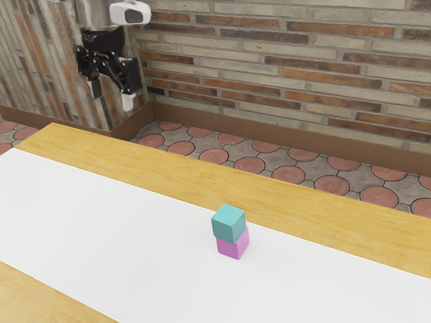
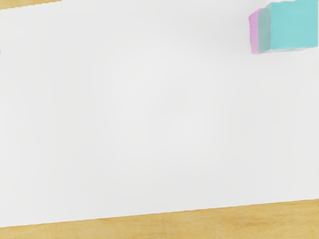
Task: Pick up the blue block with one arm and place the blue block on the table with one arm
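My black gripper (image 1: pixel 112 99) hangs at the exterior view's upper left, well away from the blocks, with its two light-tipped fingers spread and nothing between them. The blue block (image 1: pixel 229 224), teal in colour, rests on top of a pink block (image 1: pixel 233 246), slightly offset from it, near the middle of the table. In the wrist view the blue block (image 2: pixel 294 26) is at the upper right corner, with a strip of the pink block (image 2: pixel 254 32) beside it. The pink block stands on the white surface (image 1: pixel 121 235) of the table.
Wooden borders (image 1: pixel 168 171) run along the white strip's long sides. Beyond the table are a tiled floor (image 1: pixel 288 175) and a brick wall (image 1: pixel 269 60).
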{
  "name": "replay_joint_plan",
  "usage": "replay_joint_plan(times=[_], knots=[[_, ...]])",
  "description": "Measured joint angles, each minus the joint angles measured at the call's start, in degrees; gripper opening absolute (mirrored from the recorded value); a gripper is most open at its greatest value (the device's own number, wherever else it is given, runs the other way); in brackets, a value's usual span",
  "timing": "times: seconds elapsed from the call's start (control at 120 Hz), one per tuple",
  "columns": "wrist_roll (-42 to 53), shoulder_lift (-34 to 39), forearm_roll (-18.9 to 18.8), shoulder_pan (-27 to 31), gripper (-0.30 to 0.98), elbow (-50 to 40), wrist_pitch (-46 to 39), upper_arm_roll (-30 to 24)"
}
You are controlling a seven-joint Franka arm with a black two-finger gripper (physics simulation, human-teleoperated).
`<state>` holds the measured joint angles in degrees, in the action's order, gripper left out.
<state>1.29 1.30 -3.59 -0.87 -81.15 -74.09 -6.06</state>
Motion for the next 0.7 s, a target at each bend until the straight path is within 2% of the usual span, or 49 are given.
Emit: replay_joint_plan(times=[0.142,0.35,0.525,0.7], knots=[[0.3,0.1,-0.2,-2.2,0.69,-0.1,-7.2,0.0],[0.5,-0.2,0.6,-1.9,0.69,-0.7,-11.3,-0.3],[0.5,2.2,1.7,1.1,0.69,-17.4,-19.3,-1.2],[0.5,2.4,1.9,2.0,0.69,-26.9,-27.6,-1.7]])
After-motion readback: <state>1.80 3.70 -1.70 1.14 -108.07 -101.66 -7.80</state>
